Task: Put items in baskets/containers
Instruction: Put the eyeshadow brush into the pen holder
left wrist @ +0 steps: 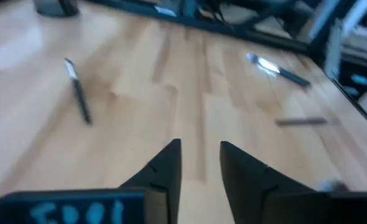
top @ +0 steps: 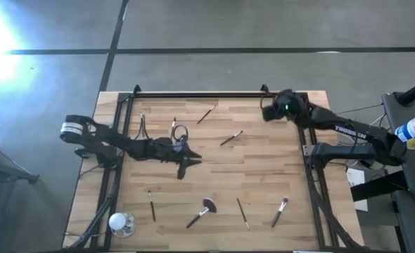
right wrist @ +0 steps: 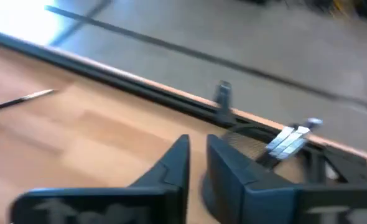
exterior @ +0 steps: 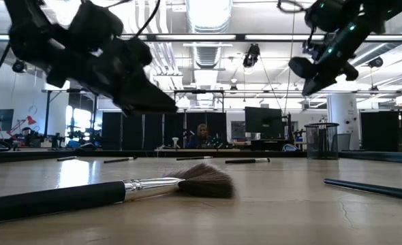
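The wooden table (top: 264, 169) lay beneath me with brushes scattered over it. My left arm reached over its middle, and my left gripper (top: 181, 167) hung above the boards with its fingers (left wrist: 165, 171) a narrow gap apart and nothing between them. My right arm stretched along the far right side, my right gripper (top: 269, 111) raised near the back rail, its fingers (right wrist: 174, 163) almost pressed together, also empty. The dark mesh cup (right wrist: 258, 142) stood at the far right corner, just past my right gripper. The fan brush (top: 202, 211) lay near the front edge, with a dark-handled brush (top: 243, 213) beside it and a pale-tipped brush (top: 280, 211) further right. Four slim brushes (top: 231, 138) lay toward the back, apart from the cup.
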You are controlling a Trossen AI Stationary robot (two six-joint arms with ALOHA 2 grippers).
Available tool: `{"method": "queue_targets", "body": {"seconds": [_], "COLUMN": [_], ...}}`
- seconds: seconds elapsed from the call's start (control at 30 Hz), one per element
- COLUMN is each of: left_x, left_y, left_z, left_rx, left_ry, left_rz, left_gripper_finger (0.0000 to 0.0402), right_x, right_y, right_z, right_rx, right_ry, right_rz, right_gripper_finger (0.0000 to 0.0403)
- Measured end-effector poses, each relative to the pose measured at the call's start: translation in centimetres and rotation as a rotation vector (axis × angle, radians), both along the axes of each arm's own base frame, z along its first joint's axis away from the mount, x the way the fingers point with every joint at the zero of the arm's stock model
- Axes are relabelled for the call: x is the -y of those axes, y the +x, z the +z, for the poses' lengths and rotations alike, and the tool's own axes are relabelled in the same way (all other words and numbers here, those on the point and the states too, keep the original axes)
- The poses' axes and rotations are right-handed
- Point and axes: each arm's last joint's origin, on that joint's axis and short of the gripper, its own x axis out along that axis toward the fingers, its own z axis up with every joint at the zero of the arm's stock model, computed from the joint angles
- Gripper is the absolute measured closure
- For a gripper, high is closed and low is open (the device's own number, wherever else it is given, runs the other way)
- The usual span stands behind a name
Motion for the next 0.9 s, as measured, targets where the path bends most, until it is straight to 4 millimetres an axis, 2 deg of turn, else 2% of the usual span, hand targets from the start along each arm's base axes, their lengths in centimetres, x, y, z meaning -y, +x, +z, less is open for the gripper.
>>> {"method": "queue_targets", "body": {"seconds": [0.1, 0.23, 0.43, 0.7, 0.9], "left_x": [1.5, 3.7, 6.6, 8.4, 9.5], "left_y": [-1.0, -2.9, -6.2, -8.7, -9.3], "left_z": [0.7, 1.4, 2.3, 4.2, 4.9], "left_rx": [-0.057, -0.188, -0.414, -0.716, -0.926], "left_ry": [0.000, -0.027, -0.074, -0.212, -0.326], "left_rz": [-0.025, -0.008, 0.140, 0.382, 0.523], "left_gripper_finger": [0.0342, 0.0388, 0.0397, 0.0396, 0.0382], "right_x": [-2.6, -5.7, -9.0, -10.5, -10.6], "right_y": [1.0, 2.2, 3.3, 4.6, 5.2], "right_z": [-0.7, -1.8, -2.8, -3.0, -3.7], "right_rx": [0.024, 0.057, 0.050, 0.041, 0.000], "right_ry": [-0.061, -0.124, -0.202, -0.220, -0.216], "right_rz": [0.103, 0.227, 0.312, 0.361, 0.365], "right_gripper_finger": [0.0389, 0.0392, 0.0394, 0.0394, 0.0394]}}
